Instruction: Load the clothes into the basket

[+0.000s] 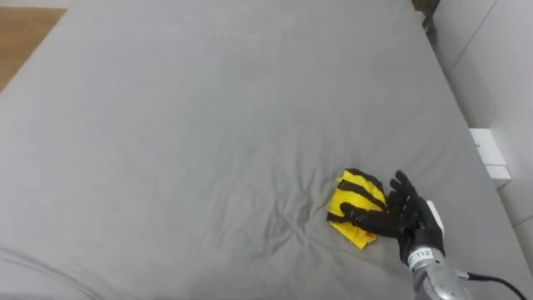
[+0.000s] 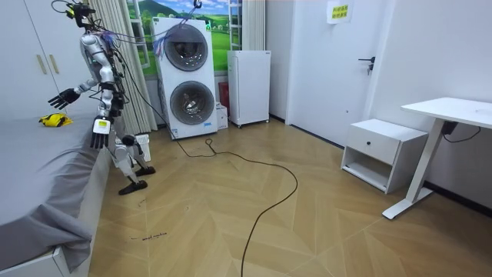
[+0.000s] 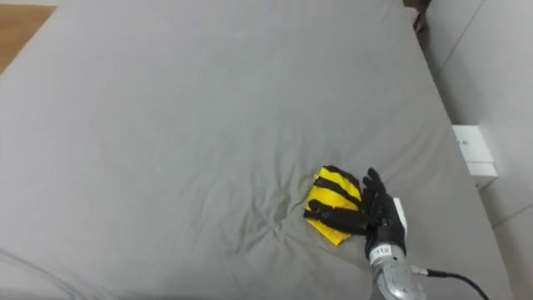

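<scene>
A yellow cloth with black stripes (image 1: 353, 198) lies crumpled on the grey bed sheet (image 1: 208, 125), toward the bed's right side. My right hand (image 1: 411, 218) comes in from the lower right and is open, its fingers spread at the cloth's right edge and the thumb lying across its lower part. In the room view I stand at the bedside with the right hand (image 2: 61, 98) held out above the cloth (image 2: 54, 119), while my left hand (image 2: 98, 138) hangs open beside my hip.
A white box (image 1: 490, 154) sits just off the bed's right edge by the wall. Wooden floor (image 1: 25, 33) shows past the bed's far left corner. Behind me stand stacked washing machines (image 2: 184, 77) and a white cabinet (image 2: 248, 86).
</scene>
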